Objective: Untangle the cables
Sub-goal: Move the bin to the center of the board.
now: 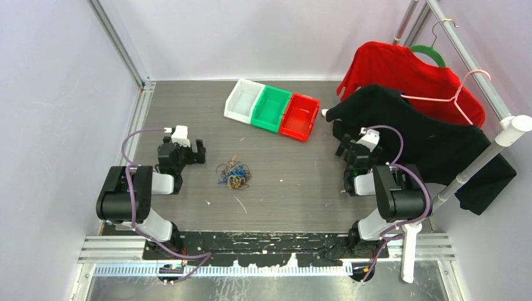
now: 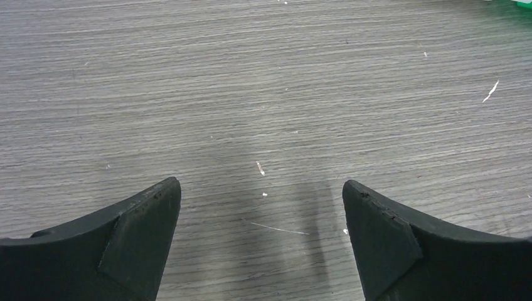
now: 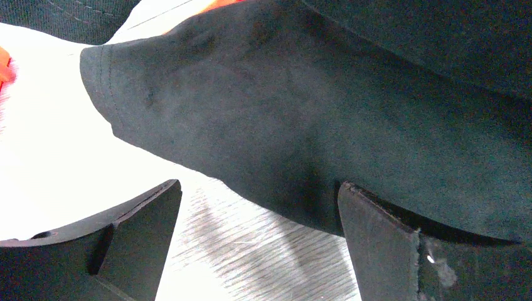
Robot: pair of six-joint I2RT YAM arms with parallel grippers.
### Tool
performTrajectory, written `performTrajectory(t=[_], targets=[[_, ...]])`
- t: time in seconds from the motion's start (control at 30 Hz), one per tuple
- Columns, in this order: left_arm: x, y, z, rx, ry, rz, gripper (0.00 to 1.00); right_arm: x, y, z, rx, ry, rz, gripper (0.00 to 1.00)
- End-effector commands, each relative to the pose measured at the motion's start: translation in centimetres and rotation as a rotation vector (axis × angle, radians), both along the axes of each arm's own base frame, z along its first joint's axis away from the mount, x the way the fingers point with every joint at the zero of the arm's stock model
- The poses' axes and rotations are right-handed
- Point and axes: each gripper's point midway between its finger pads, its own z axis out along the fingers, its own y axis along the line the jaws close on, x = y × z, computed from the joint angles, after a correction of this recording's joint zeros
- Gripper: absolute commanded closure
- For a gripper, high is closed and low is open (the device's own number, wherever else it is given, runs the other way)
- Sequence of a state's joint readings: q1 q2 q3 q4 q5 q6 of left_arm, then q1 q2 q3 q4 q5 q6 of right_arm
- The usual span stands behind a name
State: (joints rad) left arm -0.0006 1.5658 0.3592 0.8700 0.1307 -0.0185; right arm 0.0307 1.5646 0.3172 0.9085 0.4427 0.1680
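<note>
The cables (image 1: 234,175) lie in a small tangled heap of blue, orange-yellow and dark strands on the grey table, between the two arms and nearer the left one. My left gripper (image 1: 192,149) is open and empty, a short way left of the heap; in the left wrist view its gripper (image 2: 261,191) shows only bare table between its jaws. My right gripper (image 1: 347,146) is open and empty at the right, close under the hanging black shirt (image 1: 414,135); in the right wrist view the gripper (image 3: 259,191) sits just below the shirt's sleeve (image 3: 301,119). The cables show in neither wrist view.
Three bins stand in a row at the back: white (image 1: 244,99), green (image 1: 271,107), red (image 1: 300,116). A red shirt (image 1: 408,75) and the black shirt hang on hangers from a rack at the right. Small white scraps (image 1: 240,204) lie on the table.
</note>
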Motion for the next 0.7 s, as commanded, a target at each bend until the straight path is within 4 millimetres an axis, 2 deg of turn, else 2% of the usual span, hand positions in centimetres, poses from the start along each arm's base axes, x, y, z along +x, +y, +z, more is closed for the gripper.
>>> performTrajectory(t=[0.0, 0.33, 0.43, 0.53, 0.57, 0.67], targets=[[0.9, 0.3, 2.0, 0.016, -0.072, 0.011, 0.01, 1.2, 0.0, 2.4, 0.008, -0.088, -0.005, 0.00], [0.9, 0.3, 2.0, 0.016, -0.069, 0.012, 0.01, 1.2, 0.0, 2.4, 0.010, -0.088, -0.005, 0.00], [1.0, 0.5, 2.2, 0.009, -0.072, 0.020, 0.00, 0.7, -0.9, 4.3, 0.001, -0.109, -0.085, 0.00], [1.2, 0.8, 2.7, 0.000, -0.027, 0.025, 0.01, 0.4, -0.4, 6.2, -0.014, -0.073, -0.080, 0.00], [1.2, 0.8, 2.7, 0.001, 0.011, 0.025, 0.00, 0.2, -0.3, 6.9, -0.004, -0.083, -0.081, 0.00], [1.5, 0.8, 3.0, 0.035, 0.166, -0.001, 0.00, -0.8, 0.4, 7.7, 0.102, -0.045, -0.101, 0.00]])
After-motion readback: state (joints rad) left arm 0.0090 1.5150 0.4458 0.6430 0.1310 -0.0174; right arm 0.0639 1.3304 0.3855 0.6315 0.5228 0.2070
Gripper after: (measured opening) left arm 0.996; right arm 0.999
